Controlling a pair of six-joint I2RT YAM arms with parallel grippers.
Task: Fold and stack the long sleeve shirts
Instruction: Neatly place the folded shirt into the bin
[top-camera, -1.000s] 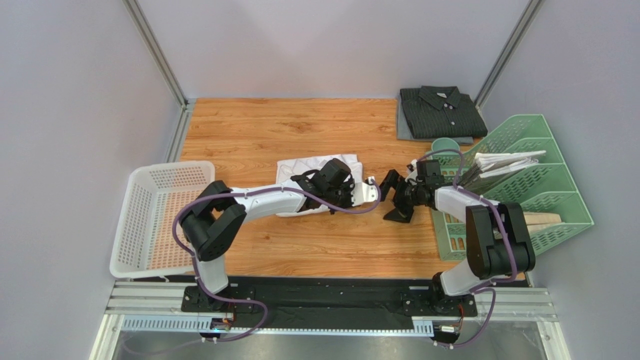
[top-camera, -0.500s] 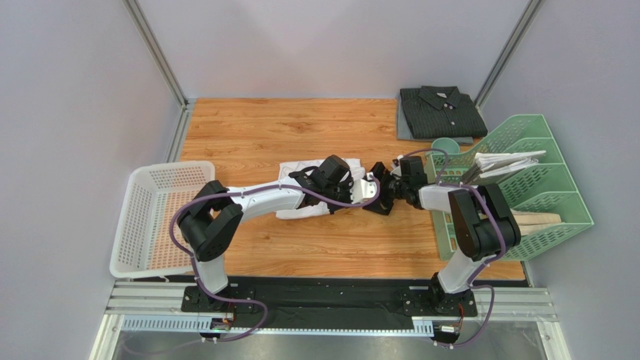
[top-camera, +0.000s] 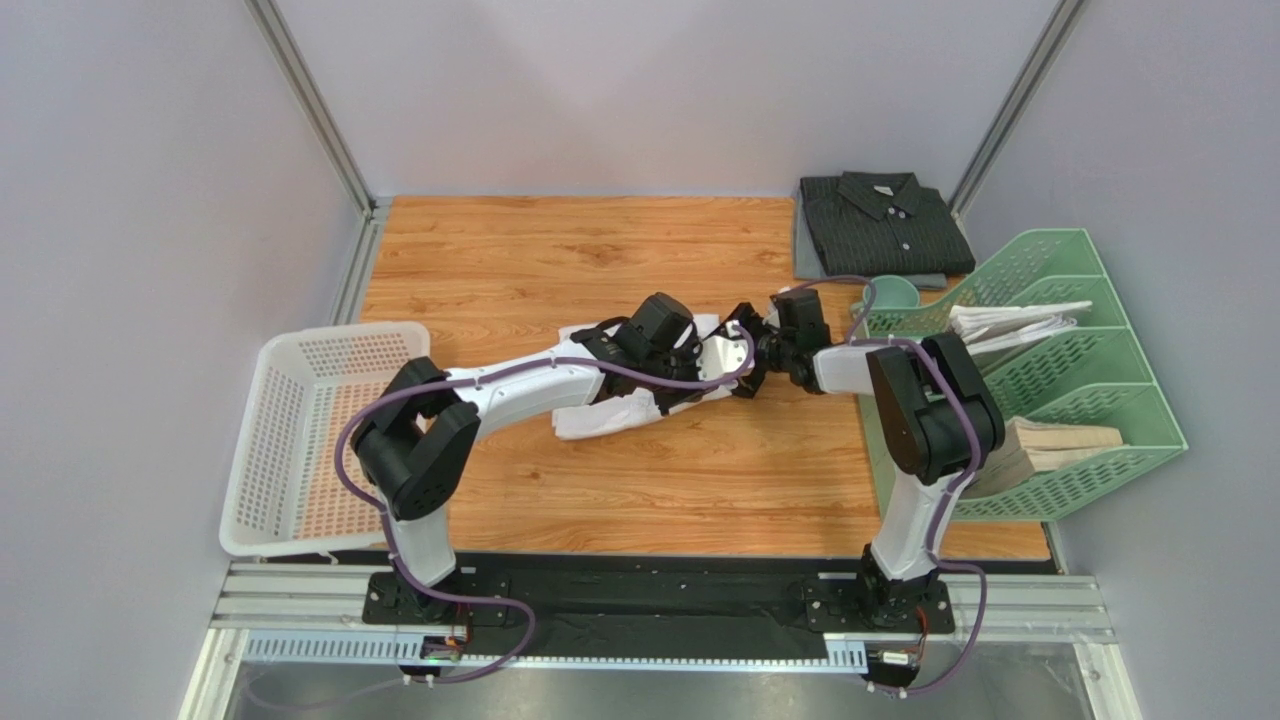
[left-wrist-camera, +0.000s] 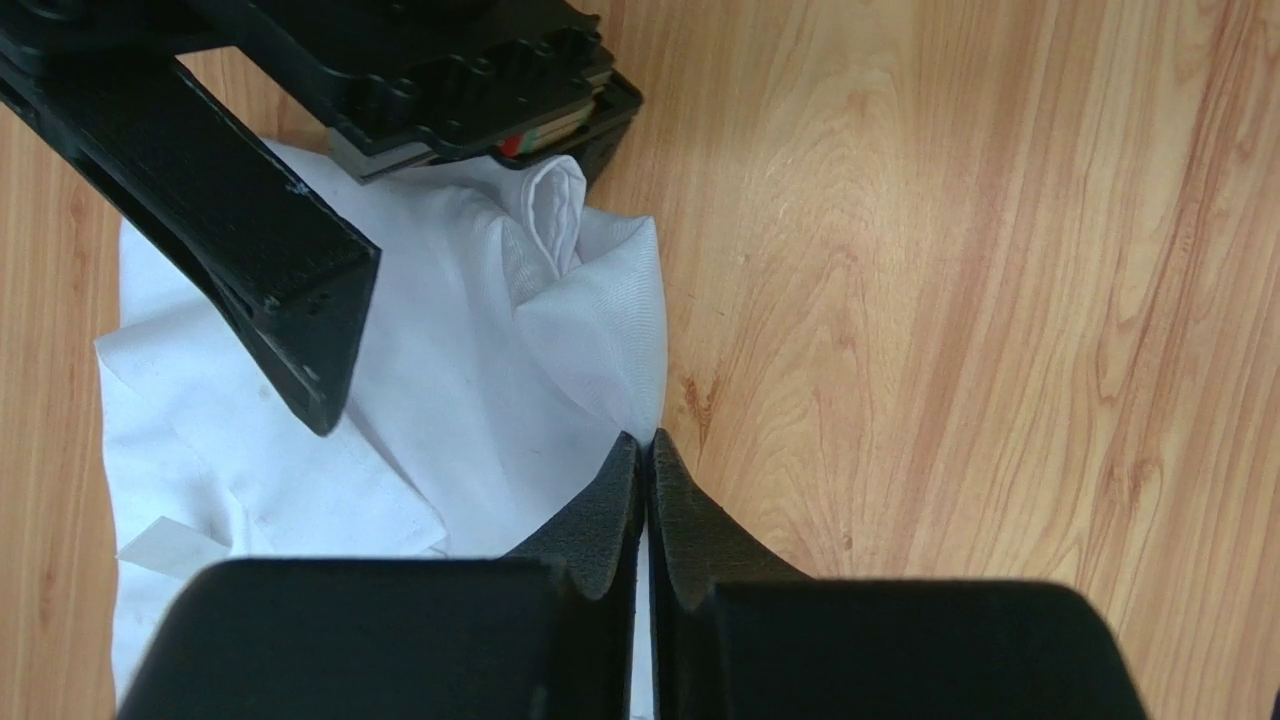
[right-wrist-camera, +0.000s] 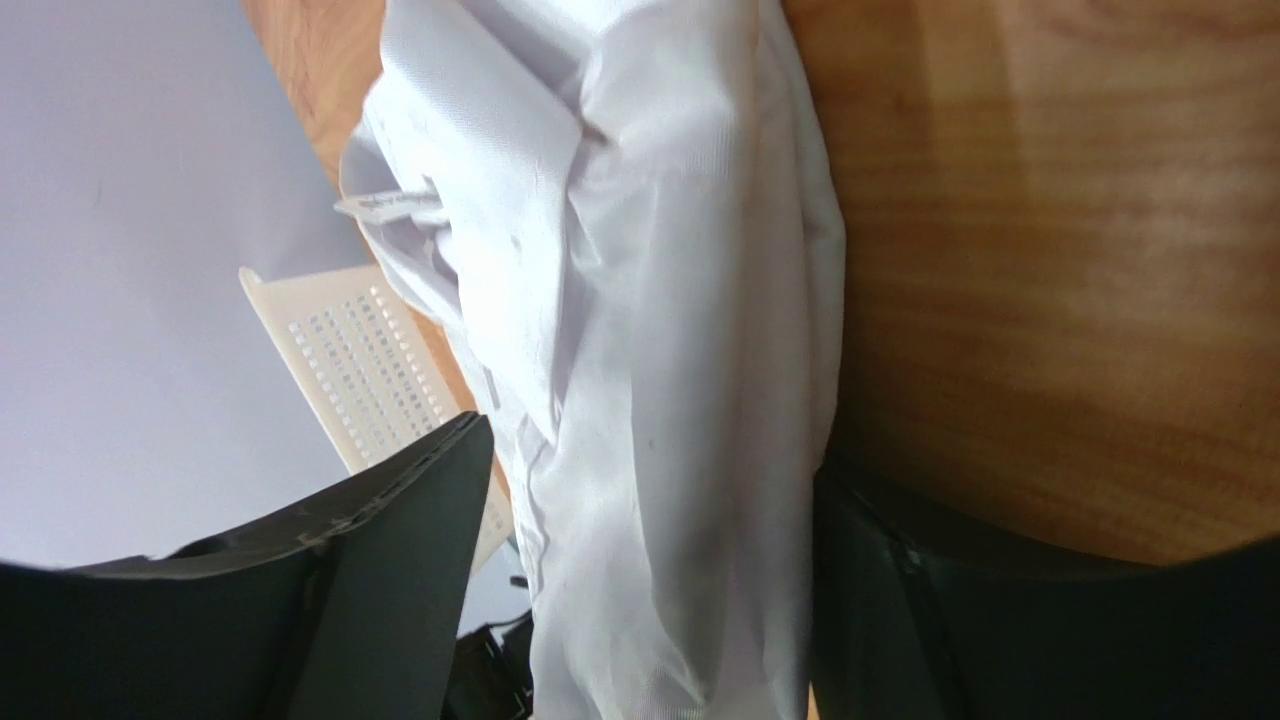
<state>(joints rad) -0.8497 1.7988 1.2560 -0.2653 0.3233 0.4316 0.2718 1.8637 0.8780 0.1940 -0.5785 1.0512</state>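
The white shirt (top-camera: 595, 417) lies bunched at the middle of the table, largely under my left arm. My left gripper (top-camera: 703, 365) is shut on the shirt's right edge; in the left wrist view a thin strip of white shirt (left-wrist-camera: 496, 375) runs between the closed tips of the left gripper (left-wrist-camera: 648, 440). My right gripper (top-camera: 747, 362) meets it from the right. In the right wrist view the right gripper (right-wrist-camera: 654, 450) stands open astride a hanging fold of white shirt (right-wrist-camera: 676, 345). The dark striped shirt (top-camera: 881, 225) lies folded at the back right.
A white mesh basket (top-camera: 308, 435) stands at the left table edge. A green file rack (top-camera: 1074, 375) holding white papers (top-camera: 1014, 320) fills the right side, close behind my right arm. Grey walls enclose the table on three sides.
My right gripper has moved left to the shirt's edge and its jaws have narrowed around the cloth. My left gripper has barely moved, still pinching the shirt.
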